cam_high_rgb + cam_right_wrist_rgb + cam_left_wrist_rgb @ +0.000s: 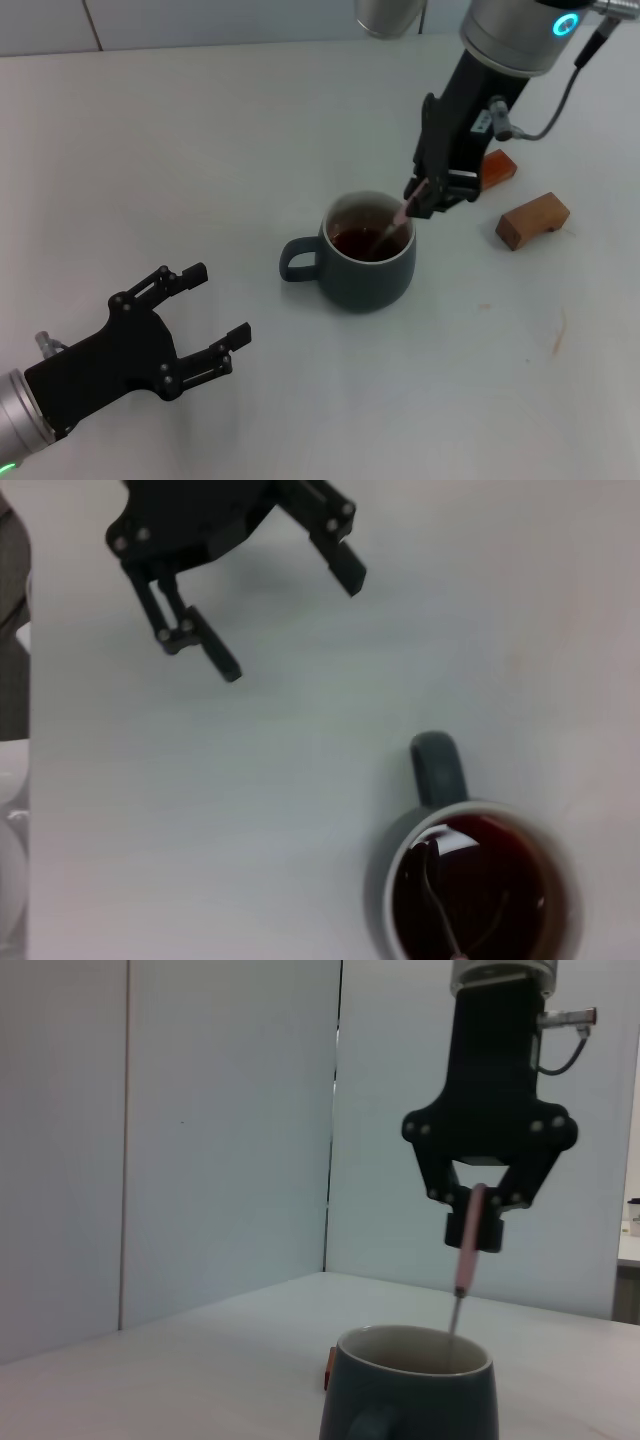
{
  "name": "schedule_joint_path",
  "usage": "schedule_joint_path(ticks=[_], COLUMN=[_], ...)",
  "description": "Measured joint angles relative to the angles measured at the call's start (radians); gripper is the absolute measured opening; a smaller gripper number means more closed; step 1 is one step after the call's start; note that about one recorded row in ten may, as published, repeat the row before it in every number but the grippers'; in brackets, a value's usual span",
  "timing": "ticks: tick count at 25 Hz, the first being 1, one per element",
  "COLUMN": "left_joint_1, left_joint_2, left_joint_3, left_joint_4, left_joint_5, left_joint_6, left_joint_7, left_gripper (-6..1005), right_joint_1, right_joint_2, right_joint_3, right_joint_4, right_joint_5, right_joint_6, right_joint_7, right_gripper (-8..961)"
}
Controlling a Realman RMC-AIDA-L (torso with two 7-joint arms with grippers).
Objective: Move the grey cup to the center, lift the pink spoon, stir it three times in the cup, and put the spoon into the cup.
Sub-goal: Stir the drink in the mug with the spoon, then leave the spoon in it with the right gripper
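The grey cup (367, 256) stands mid-table, handle toward my left, with dark brown liquid inside. It also shows in the left wrist view (410, 1385) and the right wrist view (478, 890). My right gripper (428, 196) hangs over the cup's far right rim, shut on the pink spoon (398, 220). The spoon slants down with its metal end in the liquid; its pink handle shows in the left wrist view (467, 1245) and its bowl in the right wrist view (430, 865). My left gripper (205, 313) is open and empty, low at the near left, apart from the cup.
Two brown wooden blocks lie right of the cup: one (532, 220) near the right edge, another (497, 167) partly behind my right arm. A metal part of my right arm shows above the table's far edge. A cable (560, 95) hangs from the right arm.
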Motion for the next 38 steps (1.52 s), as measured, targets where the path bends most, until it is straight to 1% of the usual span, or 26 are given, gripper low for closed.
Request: schedule_joint_path(ticks=[3, 7, 10, 14, 20, 25, 28, 31, 38], left_joint_1=[0.0, 0.0, 0.0, 0.0, 0.001, 0.004, 0.005, 0.005, 0.008], left_joint_2=[0.0, 0.0, 0.0, 0.0, 0.0, 0.003, 0.003, 0.003, 0.003], left_joint_3=[0.0, -0.002, -0.002, -0.002, -0.001, -0.001, -0.001, 0.001, 0.003], left_joint_4=[0.0, 0.001, 0.0, 0.0, 0.0, 0.0, 0.0, 0.0, 0.0], left_joint_5=[0.0, -0.001, -0.001, -0.001, -0.001, -0.001, -0.001, -0.001, 0.0], left_joint_6=[0.0, 0.0, 0.001, 0.001, 0.003, 0.005, 0.006, 0.006, 0.006], left_joint_7=[0.0, 0.0, 0.0, 0.0, 0.0, 0.0, 0.0, 0.0, 0.0], left_gripper=[859, 859, 859, 859, 859, 859, 859, 859, 859], right_joint_1=[0.005, 0.007, 0.011, 0.016, 0.022, 0.026, 0.026, 0.025, 0.025], right_joint_2=[0.0, 0.0, -0.001, 0.001, 0.004, 0.005, 0.005, 0.006, 0.006], right_joint_3=[-0.007, -0.008, -0.008, -0.009, -0.01, -0.022, -0.029, -0.035, -0.06], right_joint_4=[0.008, 0.01, 0.01, 0.01, 0.002, 0.002, 0.01, 0.011, 0.013], right_joint_5=[-0.003, -0.016, -0.056, -0.095, -0.048, -0.022, -0.04, -0.058, -0.067], right_joint_6=[0.045, 0.063, 0.07, 0.057, -0.002, 0.026, 0.072, 0.082, 0.033], right_joint_7=[-0.001, 0.0, 0.008, 0.016, 0.004, -0.003, 0.0, 0.007, 0.026], right_gripper=[123, 132, 138, 146, 159, 169, 175, 182, 196])
